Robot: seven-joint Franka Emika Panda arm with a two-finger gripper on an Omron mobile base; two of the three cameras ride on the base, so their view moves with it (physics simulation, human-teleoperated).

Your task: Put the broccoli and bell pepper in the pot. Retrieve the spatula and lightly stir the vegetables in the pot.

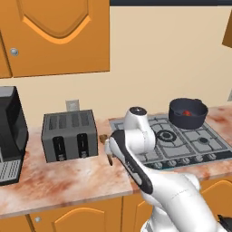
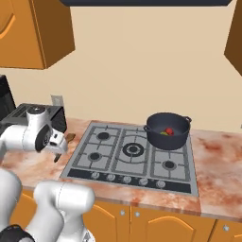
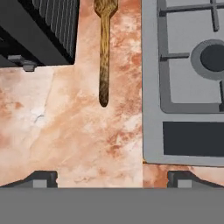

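The wooden spatula (image 3: pixel 104 57) lies flat on the counter between the toaster and the stove, its handle end pointing toward my hand. My gripper (image 3: pixel 113 179) hovers over the counter just short of that handle end, open, with nothing between its fingers. From the base cameras the gripper (image 1: pixel 111 156) (image 2: pixel 57 154) hangs low beside the stove's left edge, and the spatula's head (image 2: pixel 70 137) peeks out behind it. The dark pot (image 1: pixel 187 113) (image 2: pixel 167 130) stands on the back right burner. Inside it lie the red bell pepper (image 2: pixel 169 131) (image 1: pixel 186 113) and a bit of green broccoli (image 2: pixel 163 133).
A dark toaster (image 1: pixel 70 135) (image 3: pixel 41 30) stands close to the left of the spatula. The gas stove (image 2: pixel 132 153) (image 3: pixel 183 83) borders it on the right. A black coffee machine (image 1: pixel 10 136) sits at the far left. Orange wall cabinets (image 1: pixel 54 36) hang above.
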